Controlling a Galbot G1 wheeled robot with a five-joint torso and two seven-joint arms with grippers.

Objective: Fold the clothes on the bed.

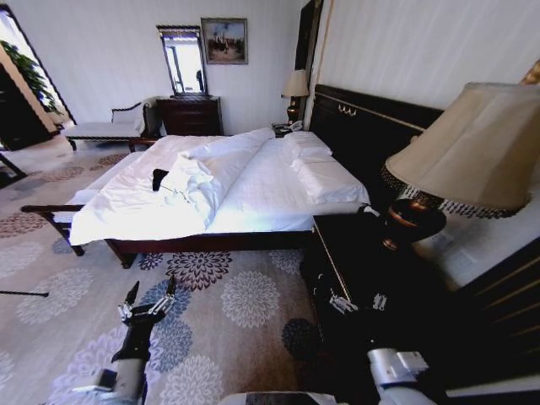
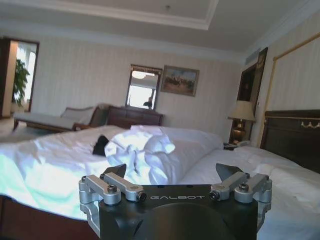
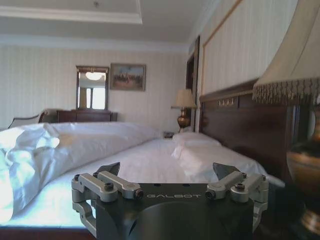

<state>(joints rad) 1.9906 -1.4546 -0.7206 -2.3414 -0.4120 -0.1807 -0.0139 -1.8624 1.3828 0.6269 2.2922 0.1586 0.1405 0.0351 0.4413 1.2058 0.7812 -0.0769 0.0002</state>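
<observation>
- The left claw (image 1: 148,297) hangs low over the patterned carpet (image 1: 245,304), short of the bed's near side. Its two fingers are spread wide apart and hold nothing; in the left wrist view the left claw (image 2: 172,172) shows dark pointed tips on silver linkages, with only air between them.
- The right claw (image 1: 359,302) sits in front of the dark nightstand (image 1: 354,253). In the right wrist view the right claw (image 3: 167,171) is likewise spread, empty, touching nothing.
- The clothes (image 1: 159,179) lie on the bed (image 1: 261,190), well apart from both claws: a small dark bundle, partly tucked against the rumpled fold of the white duvet (image 1: 202,181). In the left wrist view only a black patch of the clothes (image 2: 100,145) peeks out beside the duvet's crumpled edge; no lettering can be made out.
- The bed has smooth white sheets, plump white pillows (image 1: 308,148) and a dark wooden headboard (image 1: 371,126).
- A lamp (image 1: 472,148) with a fringed beige fabric shade and a glossy bronze base stands on the nightstand.
- The carpet is beige with large round floral medallions.
</observation>
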